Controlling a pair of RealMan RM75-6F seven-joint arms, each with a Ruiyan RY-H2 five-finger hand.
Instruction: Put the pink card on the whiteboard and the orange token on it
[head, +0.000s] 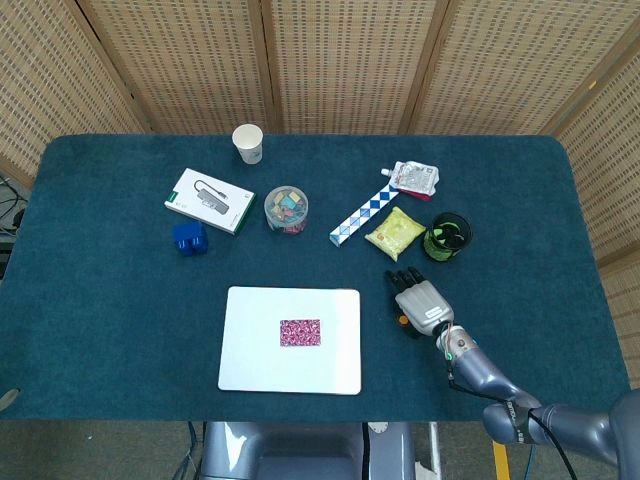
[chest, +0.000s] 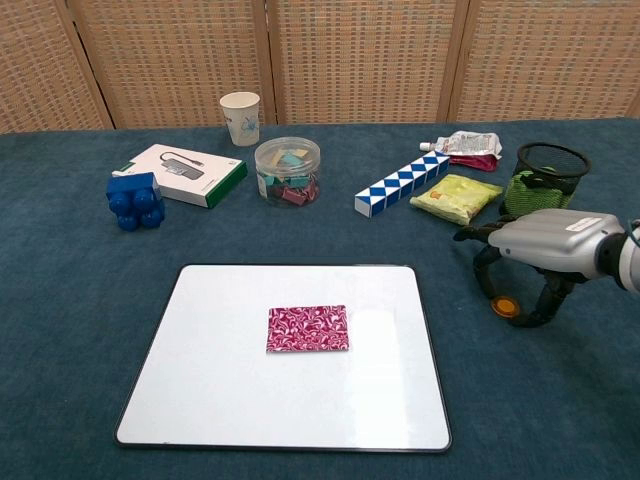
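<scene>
The right hand (chest: 535, 262) hovers low over the table to the right of the whiteboard (chest: 200, 400), palm down, its fingers (chest: 484, 268) and thumb curved downward around the orange token (chest: 504, 306). The token lies flat on the blue cloth in the gap between them. From the chest view the fingers are parted and appear to touch the disc's edges, so the hand seems to have it pinched between finger and thumb; the head view shows only a sliver of orange at the hand's (head: 419, 304) left edge.

The left hand is not seen in either view.

The pink card (chest: 308, 328) already lies flat near the middle of the whiteboard, its long side running left to right, which leaves the token as the remaining half of the job. The card sits well apart from the token, to its left, so a carry across the board's right edge looks necessary.

Farther back, a mesh cup (chest: 551, 165) with something green stands just beyond the hand, with a yellow packet (chest: 456, 196) to its left, then a blue-and-white snake puzzle (chest: 401, 183) and a red-and-white pouch (chest: 470, 147). A clear tub (chest: 287, 171), paper cup (chest: 240, 117), boxed item (chest: 186, 174) and blue block (chest: 134, 200) line the far left, clear of the working area.
</scene>
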